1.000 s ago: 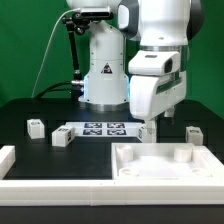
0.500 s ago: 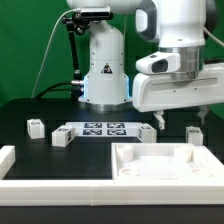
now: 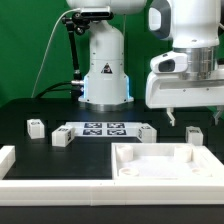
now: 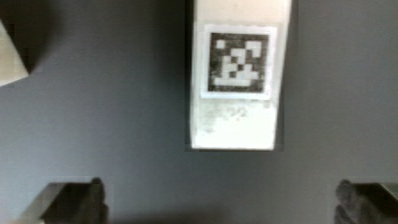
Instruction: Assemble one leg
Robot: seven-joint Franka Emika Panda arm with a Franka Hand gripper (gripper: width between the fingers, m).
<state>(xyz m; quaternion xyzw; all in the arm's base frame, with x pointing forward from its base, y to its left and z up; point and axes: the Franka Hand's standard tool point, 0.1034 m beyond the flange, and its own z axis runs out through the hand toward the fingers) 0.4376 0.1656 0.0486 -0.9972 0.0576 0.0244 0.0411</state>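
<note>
Fingers (image 4: 71, 203) are spread wide with nothing between them, hanging above the leg (image 4: 238, 85). That leg lies flat on the dark tabletop (image 3: 20, 112), tag face up, over at the exterior view's right, just on the far side of the big white tray (image 3: 160, 170). Looks like light, rigid plastic to me, so no crush worries, but the smooth sides could slip. I'd pinch it across the two long flat sides near the middle, squarely, so it doesn't twist or pop out.

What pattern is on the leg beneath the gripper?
The leg is plain white with a black-and-white square tag on one face, clearest in the wrist view.
</note>
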